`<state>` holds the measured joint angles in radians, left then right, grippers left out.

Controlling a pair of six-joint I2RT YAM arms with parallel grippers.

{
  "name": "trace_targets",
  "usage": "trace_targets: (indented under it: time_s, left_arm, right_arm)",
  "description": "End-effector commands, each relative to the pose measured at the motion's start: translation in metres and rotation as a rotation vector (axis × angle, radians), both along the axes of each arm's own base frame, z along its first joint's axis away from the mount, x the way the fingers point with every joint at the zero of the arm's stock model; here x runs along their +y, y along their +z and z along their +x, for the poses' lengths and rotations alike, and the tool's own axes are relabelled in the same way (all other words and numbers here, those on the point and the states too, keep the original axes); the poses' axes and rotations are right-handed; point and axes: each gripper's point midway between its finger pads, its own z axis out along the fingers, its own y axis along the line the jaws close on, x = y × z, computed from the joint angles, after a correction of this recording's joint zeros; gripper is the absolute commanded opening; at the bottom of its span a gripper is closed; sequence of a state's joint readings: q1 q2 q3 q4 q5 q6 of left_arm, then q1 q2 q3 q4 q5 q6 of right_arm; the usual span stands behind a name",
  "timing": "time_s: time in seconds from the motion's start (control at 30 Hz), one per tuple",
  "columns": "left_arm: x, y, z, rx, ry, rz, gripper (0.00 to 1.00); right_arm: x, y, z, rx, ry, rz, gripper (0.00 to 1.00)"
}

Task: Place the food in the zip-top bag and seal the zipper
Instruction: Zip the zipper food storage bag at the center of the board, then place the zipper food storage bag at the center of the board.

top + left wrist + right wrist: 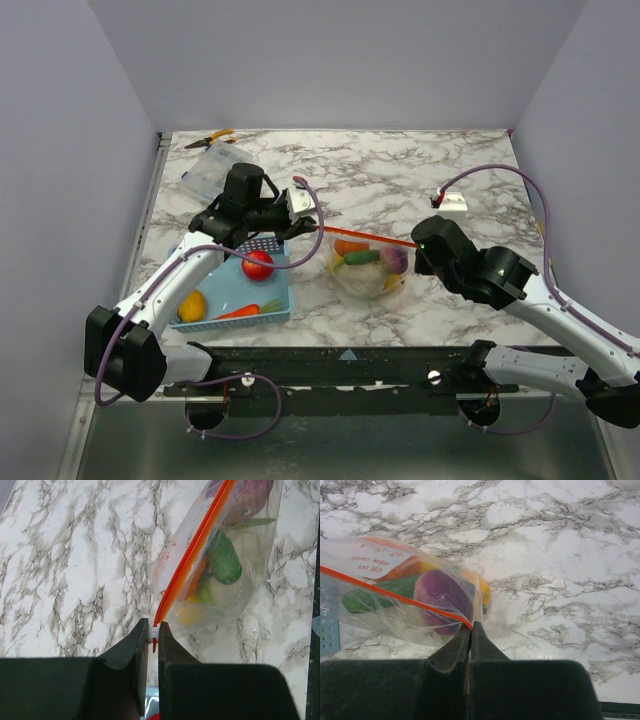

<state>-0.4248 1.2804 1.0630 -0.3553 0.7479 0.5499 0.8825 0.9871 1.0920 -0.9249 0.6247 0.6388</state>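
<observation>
Bag: The zip-top bag [368, 275] is in the middle of the surface [400, 170]. It is stretched between the two arms, and its bottom seems to sit on the marble.

Food in the bag: A purple onion [442, 597] and a green piece [223, 560] show through the plastic. There are orange, yellow and white bits too, but they are hard to name.

Food left out: A red tomato [258, 265], a yellow pepper [192, 305] and an orange carrot [245, 311] lie in the blue basket [235, 321], just left of the bag. They are not in the bag.

Zipper: The zipper [367, 236] is pulled into one straight, thin line from arm to arm. The mouth looks shut, but I cannot tell if it is pressed tight all the way along.

Left end effector: The left end effector [154, 630] is almost pressed together. It pinches the left tip of the zipper, with only a sliver of bag between its pads.

Right end effector: The right end effector [470, 630] is pressed together. It pinches the right corner of the zipper, right beside the onion.

How far along: I think more than half is done, since most of the food is inside.

What is left: It looks like only the seal must be finished, and then the bag let go.
</observation>
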Motion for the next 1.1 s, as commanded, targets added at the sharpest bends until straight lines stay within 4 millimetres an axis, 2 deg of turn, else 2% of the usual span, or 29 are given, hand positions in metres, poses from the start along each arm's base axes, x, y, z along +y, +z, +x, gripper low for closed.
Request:
trace_targets:
  time_s: [0.0, 0.5, 0.57, 0.6, 0.63, 0.83, 0.97, 1.07]
  left_arm:
    - [0.024, -0.003, 0.018, -0.066, 0.101, 0.056, 0.0]
    - [0.029, -0.002, 0.014, -0.112, 0.096, 0.062, 0.04]
    - [0.026, 0.001, 0.01, -0.105, 0.074, 0.044, 0.11]
    - [0.024, 0.003, 0.007, -0.1, 0.061, 0.031, 0.19]
    - [0.022, 0.007, 0.006, -0.104, 0.055, 0.019, 0.32]
    - [0.031, 0.035, 0.008, -0.187, 0.128, -0.017, 0.66]
    - [0.039, 0.067, 0.002, -0.292, 0.178, -0.078, 0.71]
    - [0.049, 0.093, 0.009, -0.374, 0.28, -0.147, 0.72]
  right_arm:
    - [-0.027, 0.008, 0.0, -0.029, -0.08, -0.074, 0.0]
    - [-0.027, 0.006, 0.0, -0.022, -0.081, -0.079, 0.0]
    - [-0.023, 0.004, 0.0, -0.017, -0.055, -0.072, 0.0]
    - [-0.018, 0.004, 0.001, -0.023, -0.037, -0.056, 0.0]
    - [-0.016, 0.005, 0.001, -0.028, -0.026, -0.048, 0.0]
    - [-0.013, 0.007, 0.003, -0.027, -0.021, -0.049, 0.0]
    - [-0.01, 0.007, 0.005, -0.029, -0.016, -0.049, 0.0]
    - [-0.005, 0.008, 0.01, -0.034, -0.014, -0.046, 0.0]
